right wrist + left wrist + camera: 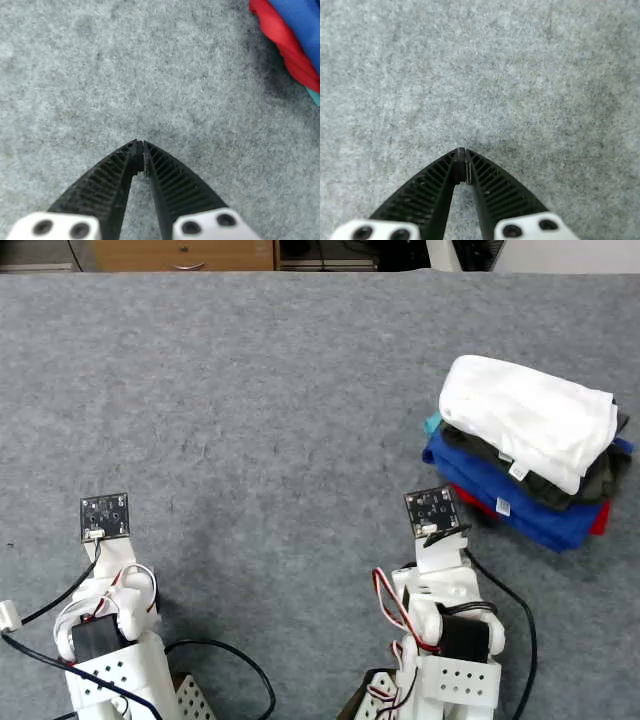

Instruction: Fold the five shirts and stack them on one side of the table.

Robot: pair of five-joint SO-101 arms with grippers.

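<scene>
The folded stack of shirts [525, 450] lay ahead-right of the right fingers [170, 185], well apart from the left fingers [492, 187]; both pairs were pressed together, empty.

Soft cloth shirts [530, 445] lie on a matt, rough, felt-like grey table [260, 390].

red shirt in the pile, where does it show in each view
high view: red shirt peeks from under the blue shirt, in the stack at the table's right side.
right wrist view: red shirt lies ahead of the shut right pincer, blue shirt against it.
left wrist view: shut left pincer over grey table cover.
shared landmark: the blue shirt on the red.
</scene>
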